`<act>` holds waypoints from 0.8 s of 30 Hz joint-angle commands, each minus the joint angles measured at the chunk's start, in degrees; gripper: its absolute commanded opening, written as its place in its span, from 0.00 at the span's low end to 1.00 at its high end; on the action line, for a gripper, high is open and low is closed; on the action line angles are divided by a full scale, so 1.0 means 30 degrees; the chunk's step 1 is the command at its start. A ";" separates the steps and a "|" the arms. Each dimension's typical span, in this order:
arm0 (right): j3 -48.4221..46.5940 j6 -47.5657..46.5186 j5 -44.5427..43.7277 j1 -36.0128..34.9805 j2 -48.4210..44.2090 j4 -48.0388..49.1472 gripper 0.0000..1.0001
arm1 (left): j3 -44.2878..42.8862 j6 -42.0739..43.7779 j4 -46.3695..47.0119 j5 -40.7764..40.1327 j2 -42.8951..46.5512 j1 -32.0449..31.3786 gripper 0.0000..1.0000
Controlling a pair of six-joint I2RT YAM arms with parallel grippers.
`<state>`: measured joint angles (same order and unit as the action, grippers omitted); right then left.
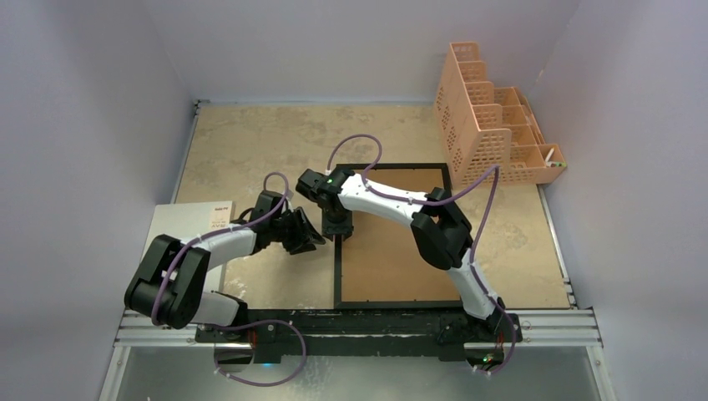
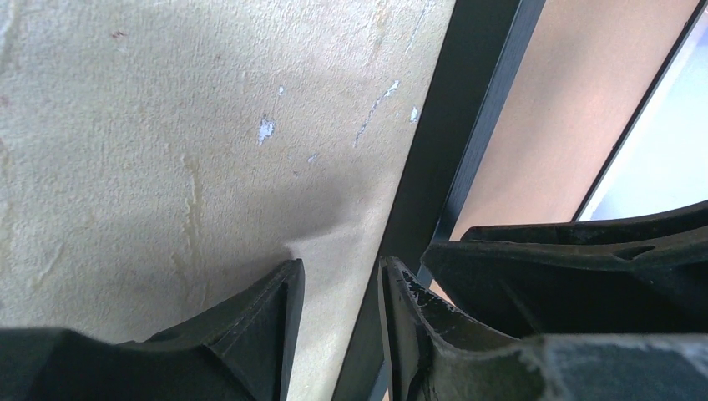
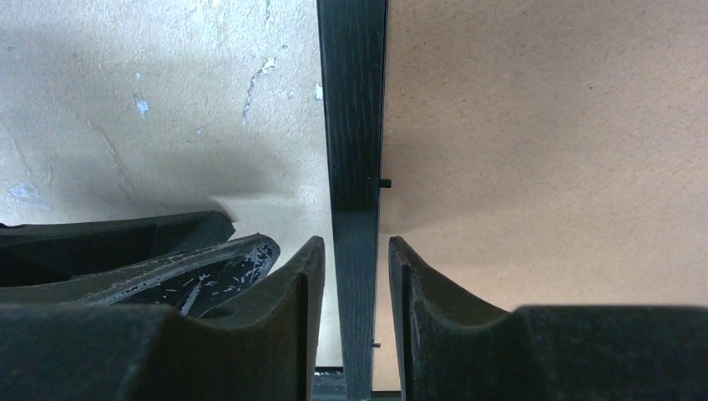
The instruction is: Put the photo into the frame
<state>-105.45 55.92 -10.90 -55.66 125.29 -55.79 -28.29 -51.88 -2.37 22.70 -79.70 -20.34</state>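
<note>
**Desk, mottled tan, pale walls on three sides: one frame, back up**

Desk [image 1: 250, 150]: worn tan top, flecked white in spots, boxed in by pale walls at left, far side and right.

Frame [image 1: 337, 280]: thin and black, lying flat mid-desk with its brown backing board [image 1: 384, 271] upward. I judge it light but stiff. The slim rails look apt to twist, and any glass underneath would be fragile and slippery. Best taken by a rail, not by the board. A small black tab [image 3: 385, 182] sits on the inner edge of the left rail, likely a catch for the board.

Photo: no sunflower print shows in any view. A white sheet [image 1: 185, 219] with a tan label lies at the desk's left edge, partly under my left arm. Whether it is the photo face down, I cannot tell. If it is, I expect it to be thin, floppy and easily creased, to be lifted by an edge.

Right hand [image 3: 355, 255]: partly open, one finger on each side of the frame's left rail, a sliver of gap both sides, gripping nothing.

Left hand [image 2: 341, 280]: partly open, just outside that same rail, bare desk between the fingers, nothing held. It sits right beside my right hand.

Room: open desk left of the frame and beyond it. A peach organizer [image 1: 493, 125] stands in the far right corner, right next to the frame. Both hands crowd one spot on the rail, and that is the risk I see.
</note>
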 commanded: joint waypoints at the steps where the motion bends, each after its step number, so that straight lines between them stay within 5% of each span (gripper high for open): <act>1: -0.0198 0.0647 -0.0163 -0.0283 0.0425 -0.0425 0.35 | 0.0351 0.0809 -0.1754 -0.1336 -0.0624 0.0012 0.42; 15: 0.1211 0.1175 -0.0218 -0.0599 0.1729 -0.0257 0.23 | 0.1796 0.0496 -0.0928 -0.0881 0.0146 0.0156 0.45; 24: 0.1493 0.0892 -0.0529 -0.0758 0.2255 -0.0183 0.38 | 0.2519 0.0188 -0.0375 -0.0619 0.0157 0.0158 0.50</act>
<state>-105.21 57.36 -11.49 -57.01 126.80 -54.54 -24.34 -52.75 2.79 24.14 -77.21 -19.88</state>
